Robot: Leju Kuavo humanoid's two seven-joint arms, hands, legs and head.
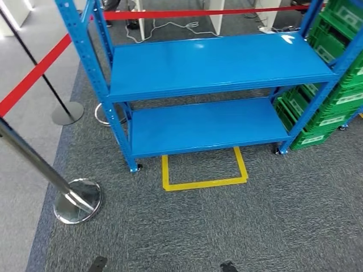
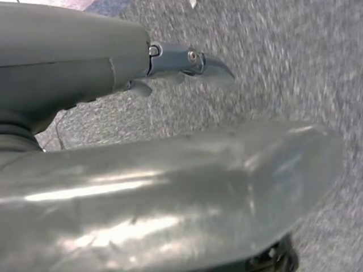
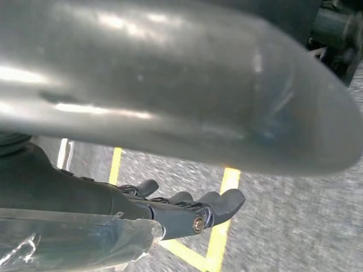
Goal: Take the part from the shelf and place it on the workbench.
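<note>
Now: left hand [image 2: 128,62] fingers [image 2: 193,59] extended, holding nothing; right hand [image 3: 141,209] fingers [image 3: 214,207] likewise straight, empty, over carpet [image 3: 299,226].

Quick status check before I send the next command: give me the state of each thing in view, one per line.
Blue shelf: upright, both visible levels bare, no part on them.
Yellow floor marking: in front of the shelf, nothing standing in it.
Green crates: stacked to the right of the shelf.
Red barrier tape: stretched between posts.
Left hand: hanging over carpet, holding nothing, fingers straight.
Right hand: above the yellow marking, holding nothing, fingers straight.
</note>
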